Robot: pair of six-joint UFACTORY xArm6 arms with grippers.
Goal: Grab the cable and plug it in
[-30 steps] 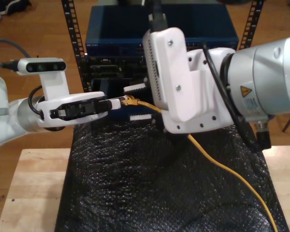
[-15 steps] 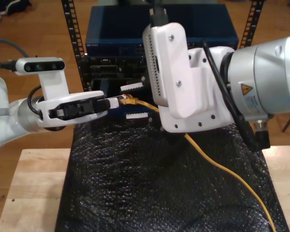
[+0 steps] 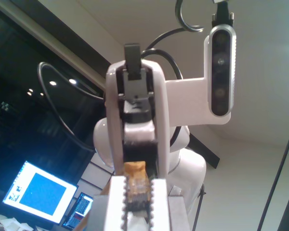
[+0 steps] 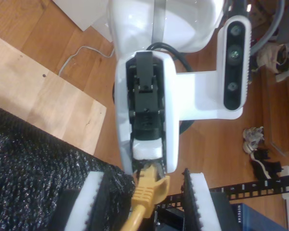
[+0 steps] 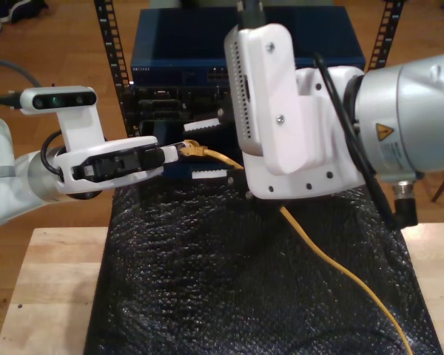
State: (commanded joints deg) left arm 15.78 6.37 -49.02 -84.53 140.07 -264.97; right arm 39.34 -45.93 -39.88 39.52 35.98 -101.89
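Holding the cable (image 5: 333,274) by its plug end: my first gripper (image 5: 176,152), pads clamped on it, at the exterior view's left, in front of the dark blue rack unit (image 5: 177,52). Straddling the same cable just behind the plug: my second gripper (image 4: 143,202), serrated pads (image 4: 94,202) apart, not touching. Trailing across black bubble wrap (image 5: 207,281) on the wooden table (image 5: 52,274): the rest of the cable.
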